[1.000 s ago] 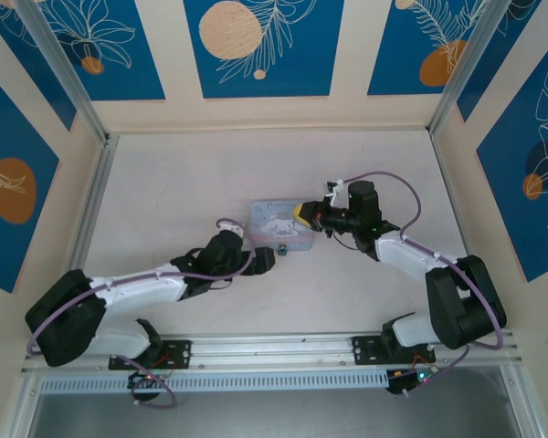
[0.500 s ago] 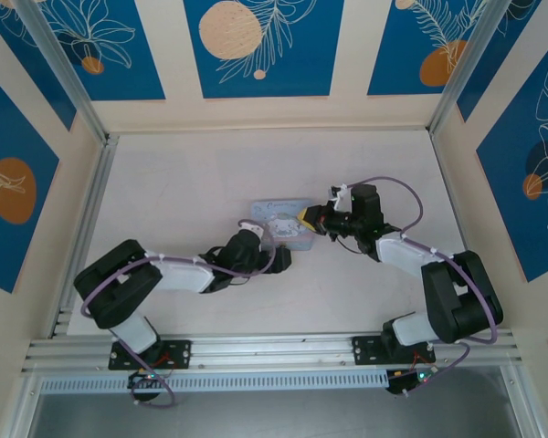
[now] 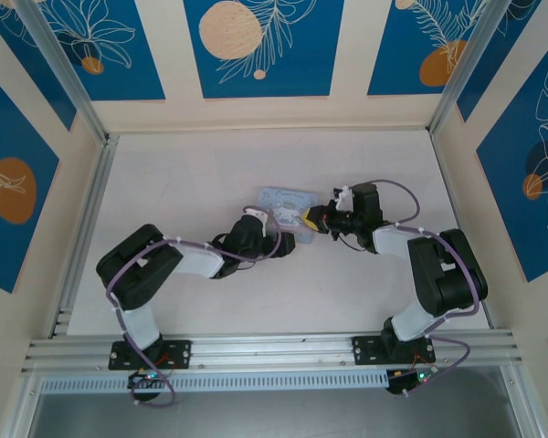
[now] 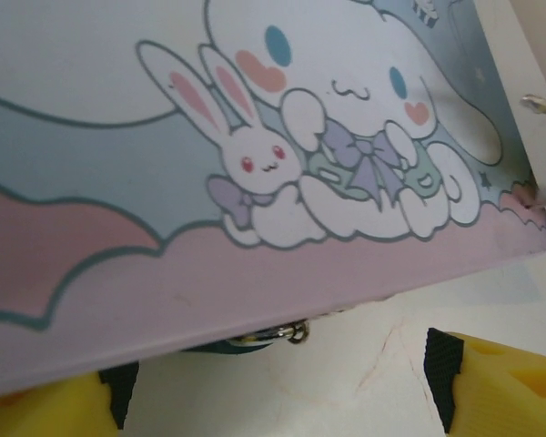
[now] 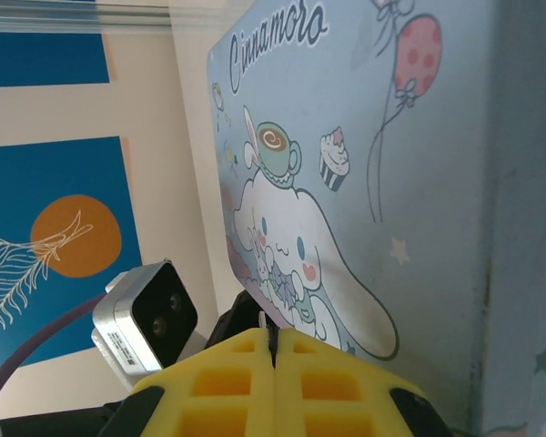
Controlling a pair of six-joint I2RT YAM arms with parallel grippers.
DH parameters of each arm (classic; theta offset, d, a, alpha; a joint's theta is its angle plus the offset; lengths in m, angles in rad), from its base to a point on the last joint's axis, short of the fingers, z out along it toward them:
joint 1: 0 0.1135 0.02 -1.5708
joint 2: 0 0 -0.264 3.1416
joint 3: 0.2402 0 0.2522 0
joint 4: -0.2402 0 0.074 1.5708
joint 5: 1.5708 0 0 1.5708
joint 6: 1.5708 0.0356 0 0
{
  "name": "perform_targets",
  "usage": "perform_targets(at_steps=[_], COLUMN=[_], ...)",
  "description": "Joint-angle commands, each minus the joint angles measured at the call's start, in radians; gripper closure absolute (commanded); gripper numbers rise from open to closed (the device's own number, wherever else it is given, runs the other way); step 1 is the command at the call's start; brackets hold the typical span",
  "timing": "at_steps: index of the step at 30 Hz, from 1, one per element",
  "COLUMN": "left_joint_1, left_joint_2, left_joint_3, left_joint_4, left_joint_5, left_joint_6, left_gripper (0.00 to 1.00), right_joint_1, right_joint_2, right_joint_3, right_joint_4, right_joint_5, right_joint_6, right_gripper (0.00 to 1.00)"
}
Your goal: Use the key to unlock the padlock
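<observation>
Where the two arms meet near the middle of the tabletop [image 3: 183, 182], we see the pale blue tin [image 3: 283, 198] with its white cartoon character. The left hand [image 3: 281, 239] is at the tin's near edge and the right hand [image 3: 309, 219] at its right end. In the left wrist view the printed lid lies across the top, and the padlock [image 4: 259, 340] shows as a small dark body with a glint of metal ring. It peeps out from under the tin's near edge, roughly midway between the left hand's two yellow pads [image 4: 505, 387]. Those pads stand wide apart, one at each lower corner, with tabletop between them: the left hand is open. At the right margin of the same view a thin bright sliver of metal, which we take for the key [image 4: 539, 103], sits just beside the tin's right end, next to a patch of yellow. In the right wrist view the right hand's pads [image 5: 246, 373] are pressed flat together, with a thin dark sliver at their seam. That hand is closed, apparently pinching the key, and its tips point at the lid near the cartoon character. Whether the key touches the padlock we cannot tell.
</observation>
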Motion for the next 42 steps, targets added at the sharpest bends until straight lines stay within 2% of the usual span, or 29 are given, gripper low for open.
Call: perform_targets(at_steps=[1, 9, 16, 27, 30, 35, 42], left_joint_1=[0.004, 0.002, -0.002, -0.006, -0.005, -0.010, -0.015], left_joint_2=[0.026, 0.064, 0.098, 0.071, 0.079, 0.118, 0.130], left_joint_3=[0.037, 0.059, 0.103, 0.087, 0.096, 0.151, 0.191], left_joint_4=[0.025, -0.007, -0.055, -0.134, -0.135, -0.141, -0.084], left_joint_5=[0.072, 0.117, 0.115, -0.119, -0.144, -0.073, 0.156], left_joint_6=[0.088, 0.186, 0.239, 0.326, 0.335, 0.332, 0.275], left_gripper=[0.18, 0.22, 0.25, 0.27, 0.27, 0.27, 0.28], right_joint_1=[-0.008, -0.017, -0.022, -0.023, -0.023, -0.023, -0.024], right_joint_2=[0.019, 0.027, 0.027, 0.027, 0.026, 0.027, 0.027], right_joint_3=[0.033, 0.027, 0.014, 0.013, 0.010, 0.009, 0.010], right_joint_4=[0.030, 0.035, 0.040, 0.053, 0.051, 0.048, 0.043], right_joint_5=[-0.039, -0.040, -0.036, -0.037, -0.036, -0.034, -0.029], right_joint_6=[0.001, 0.002, 0.005, 0.021, 0.021, 0.020, 0.017], right_gripper=[1.00, 1.00, 1.00, 1.00, 1.00, 1.00, 1.00])
